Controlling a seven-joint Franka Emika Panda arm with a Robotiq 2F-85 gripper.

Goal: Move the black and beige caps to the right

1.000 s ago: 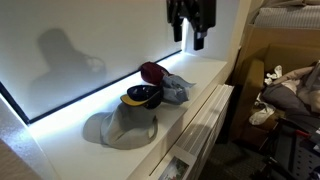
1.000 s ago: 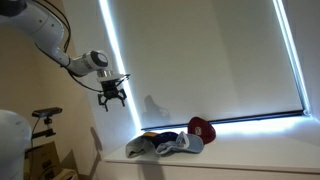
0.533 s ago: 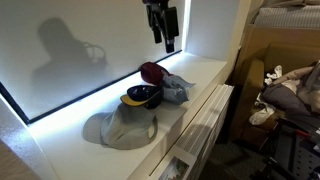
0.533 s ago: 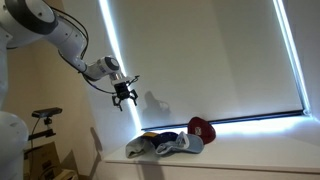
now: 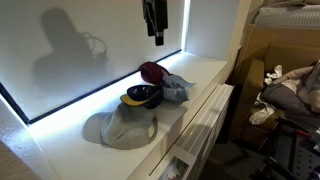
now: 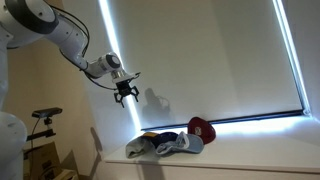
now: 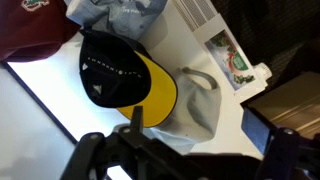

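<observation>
Black cap (image 5: pixel 143 96) with a yellow brim lies on a long white surface (image 5: pixel 207 68) that runs along the foot of a bright, back-lit window blind (image 5: pixel 80 40). In the wrist view the black cap (image 7: pixel 108 70) sits near the middle of the picture, crown up, with its yellow brim pointing toward the beige cap (image 7: pixel 198 102) and overlapping it. In an exterior view the beige cap (image 5: pixel 120 128) lies nearest the camera, touching the black cap, which rests partly on top of it.

Beyond the black cap sits a maroon cap (image 5: pixel 152 72), and just beside that a grey-blue cap (image 5: pixel 177 89), both touching the pile. From the opposite side, the four caps form one low heap on the surface, with the maroon cap (image 6: pixel 202 129) at one end and the beige cap (image 6: pixel 139 149) at the other.

The robot's hand (image 5: pixel 155 22) hangs high above the caps, well apart from them, its fingers pointing down. In an exterior view the hand (image 6: pixel 126 93) is seen at the end of the white arm (image 6: pixel 60 35), in front of the blind. Its fingers are spread apart and hold nothing. The arm's shadow (image 5: pixel 65 55) falls on the blind.

A white slatted unit (image 5: pixel 205 125) stands below the front edge of the surface.
</observation>
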